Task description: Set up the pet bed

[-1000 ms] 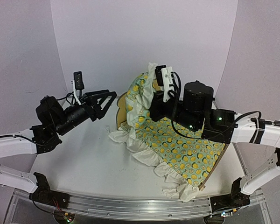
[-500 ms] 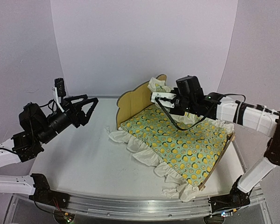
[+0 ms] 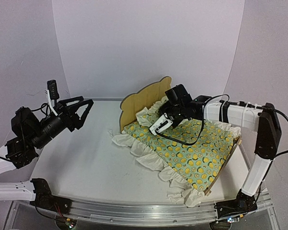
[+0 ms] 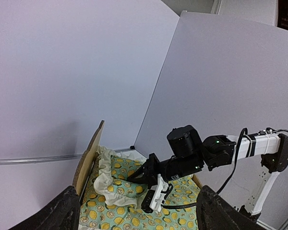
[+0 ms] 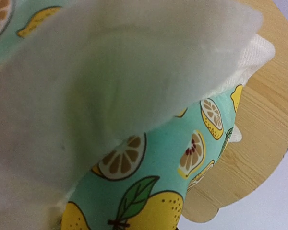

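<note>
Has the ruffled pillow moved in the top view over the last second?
Yes. The pillow has dropped from above the top of the headboard to lie low against it, on the quilt.

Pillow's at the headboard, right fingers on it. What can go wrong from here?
1. Right fingers look shut at the pillow ruffle; pulling back may drag it from the headboard.
2. Right arm's cable loops low over the quilt; it could snag and rumple it.

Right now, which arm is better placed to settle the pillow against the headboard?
Right: the right gripper is at the pillow by the headboard. The left gripper hangs open, well off the pet bed.
</note>
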`<state>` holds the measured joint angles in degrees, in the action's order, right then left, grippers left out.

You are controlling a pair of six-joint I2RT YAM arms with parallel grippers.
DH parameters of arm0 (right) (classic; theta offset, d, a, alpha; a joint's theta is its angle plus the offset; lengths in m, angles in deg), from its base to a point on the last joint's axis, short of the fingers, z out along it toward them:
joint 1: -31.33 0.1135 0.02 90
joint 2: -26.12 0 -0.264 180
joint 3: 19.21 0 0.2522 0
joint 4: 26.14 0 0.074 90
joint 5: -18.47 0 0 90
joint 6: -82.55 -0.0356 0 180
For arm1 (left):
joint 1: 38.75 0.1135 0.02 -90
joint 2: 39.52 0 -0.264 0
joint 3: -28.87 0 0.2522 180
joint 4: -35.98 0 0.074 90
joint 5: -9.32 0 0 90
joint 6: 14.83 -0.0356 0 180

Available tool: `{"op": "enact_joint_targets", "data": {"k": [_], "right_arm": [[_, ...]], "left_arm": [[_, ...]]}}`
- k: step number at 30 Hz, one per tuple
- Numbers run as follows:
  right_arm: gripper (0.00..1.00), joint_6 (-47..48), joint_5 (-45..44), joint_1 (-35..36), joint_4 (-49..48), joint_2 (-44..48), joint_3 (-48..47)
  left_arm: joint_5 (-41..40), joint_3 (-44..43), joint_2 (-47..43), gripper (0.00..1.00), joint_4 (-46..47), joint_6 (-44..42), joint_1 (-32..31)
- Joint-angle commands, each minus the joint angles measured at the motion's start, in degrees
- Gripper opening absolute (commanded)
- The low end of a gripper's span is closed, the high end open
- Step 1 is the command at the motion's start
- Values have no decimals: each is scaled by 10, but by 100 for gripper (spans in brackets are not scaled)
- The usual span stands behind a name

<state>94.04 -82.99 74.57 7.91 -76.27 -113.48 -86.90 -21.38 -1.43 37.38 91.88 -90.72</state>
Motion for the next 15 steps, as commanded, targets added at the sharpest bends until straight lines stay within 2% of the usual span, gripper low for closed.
{"op": "enact_joint_targets", "data": {"k": [1, 6, 15], "right_arm": [[10, 110, 46, -22, -16, -5, -15], [12, 111, 66, -31, -35, -34, -38], [26, 87, 110, -34, -36, -74, -78]], "left_arm": [[-5, -2, -23, 83, -4, 6, 0], [-6, -2, -29, 83, -10, 12, 1], [-9, 4, -39, 81, -15, 26, 0]]}}
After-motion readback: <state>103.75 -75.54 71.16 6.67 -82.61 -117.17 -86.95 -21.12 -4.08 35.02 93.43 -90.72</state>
